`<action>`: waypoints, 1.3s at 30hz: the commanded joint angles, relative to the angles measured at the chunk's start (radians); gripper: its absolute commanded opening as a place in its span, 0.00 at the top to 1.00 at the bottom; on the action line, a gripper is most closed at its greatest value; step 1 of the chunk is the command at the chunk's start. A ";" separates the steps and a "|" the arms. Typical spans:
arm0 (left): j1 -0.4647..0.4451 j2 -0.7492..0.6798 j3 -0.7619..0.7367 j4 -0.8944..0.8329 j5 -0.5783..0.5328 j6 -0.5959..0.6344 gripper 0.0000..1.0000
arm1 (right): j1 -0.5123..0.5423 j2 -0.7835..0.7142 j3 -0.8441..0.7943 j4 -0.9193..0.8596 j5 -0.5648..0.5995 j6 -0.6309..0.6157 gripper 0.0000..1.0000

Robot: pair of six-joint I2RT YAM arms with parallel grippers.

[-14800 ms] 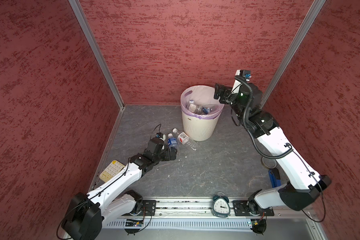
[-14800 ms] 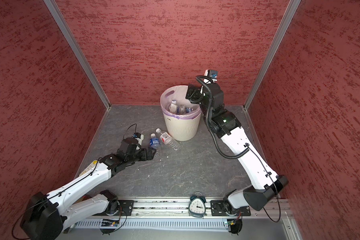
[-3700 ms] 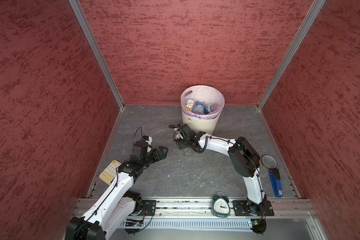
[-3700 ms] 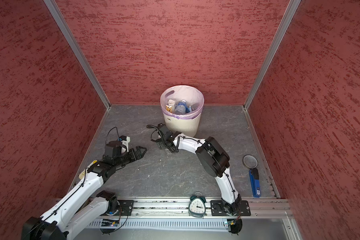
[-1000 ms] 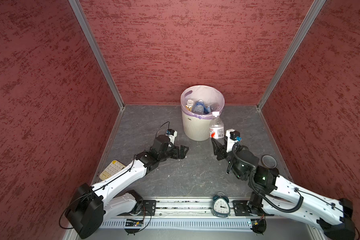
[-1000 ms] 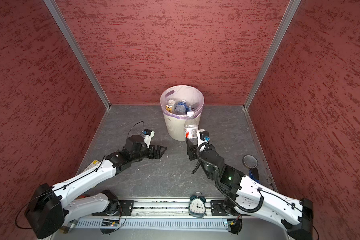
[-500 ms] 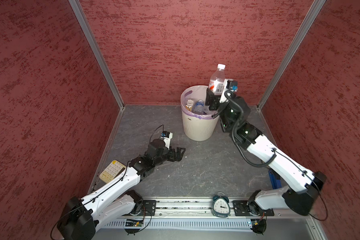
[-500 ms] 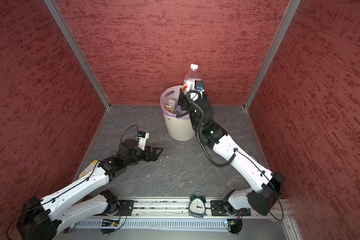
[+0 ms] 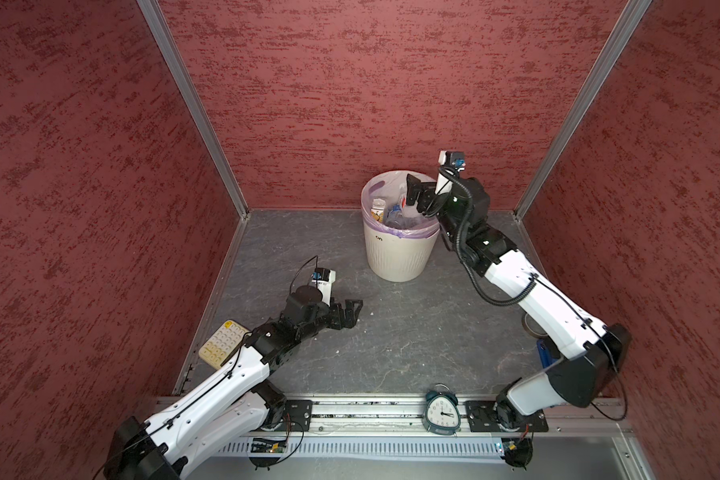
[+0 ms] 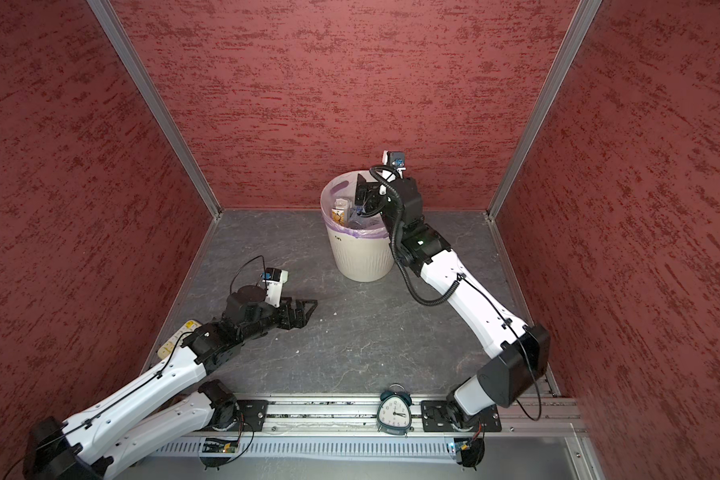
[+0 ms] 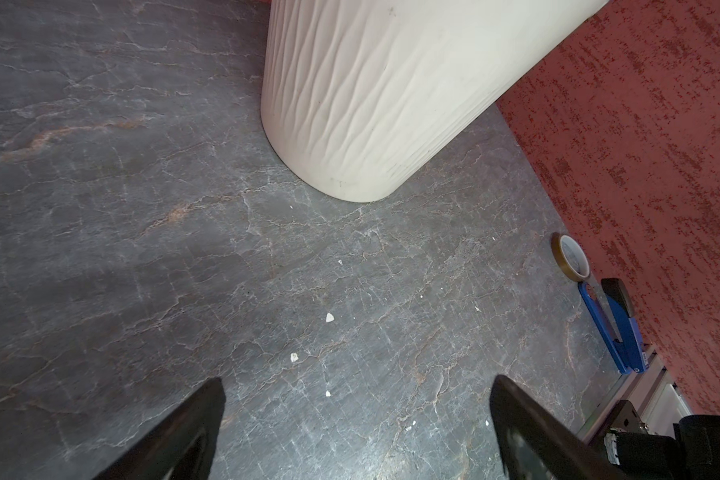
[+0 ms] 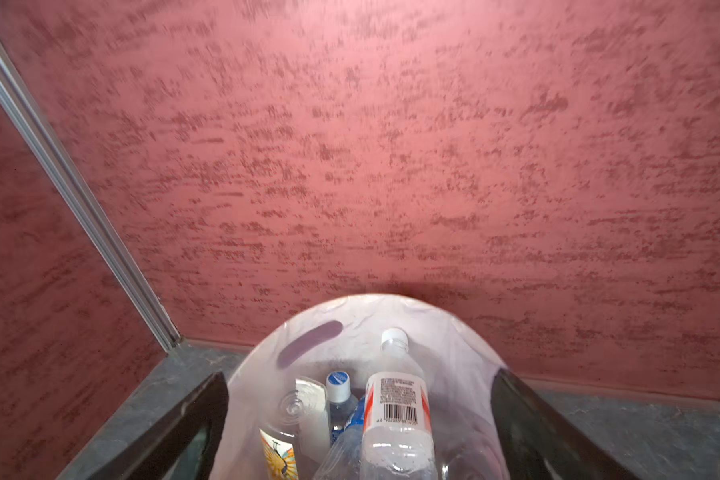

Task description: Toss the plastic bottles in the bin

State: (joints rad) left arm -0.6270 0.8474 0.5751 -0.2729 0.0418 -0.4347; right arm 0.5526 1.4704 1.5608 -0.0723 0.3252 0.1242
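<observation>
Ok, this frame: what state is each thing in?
bin, upright, liner over its rim.
red-and-white bottle, loose, inside the bin, cap on.
other bottles, in the bin.
right hand, open, empty, above the bin.
left hand, open, empty, low over the floor.
clock, upright at the front rail.
keypad, flat on the floor.

Both top views high, looking down; wrist views close; all share bin [image 9: 395, 257].

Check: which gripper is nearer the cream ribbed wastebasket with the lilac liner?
Right. Right gripper hangs open over the wastebasket; left gripper is open low over the floor, short of its base.
</observation>
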 commanded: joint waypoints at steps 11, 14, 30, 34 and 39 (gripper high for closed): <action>0.145 0.064 0.087 0.004 0.045 0.025 0.01 | -0.037 -0.138 -0.102 -0.123 0.097 0.030 0.01; 0.212 0.103 0.115 0.001 0.060 0.004 0.01 | -0.096 -0.164 -0.167 -0.135 0.057 0.076 0.01; 0.462 0.302 0.254 0.103 0.160 0.051 0.01 | -0.371 -0.267 -0.500 -0.229 0.041 0.308 0.01; 0.470 0.330 0.253 0.160 0.094 0.156 0.01 | -0.418 -0.240 -0.562 -0.228 0.083 0.321 0.01; 0.485 0.312 0.143 0.394 -0.001 0.306 0.01 | -0.443 -0.235 -0.723 -0.027 0.132 0.215 0.01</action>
State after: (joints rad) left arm -0.1520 1.1740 0.7742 -0.0471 0.1204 -0.2588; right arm 0.1181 1.2400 0.9028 -0.2192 0.3916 0.3885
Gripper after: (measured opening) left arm 0.994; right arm 0.987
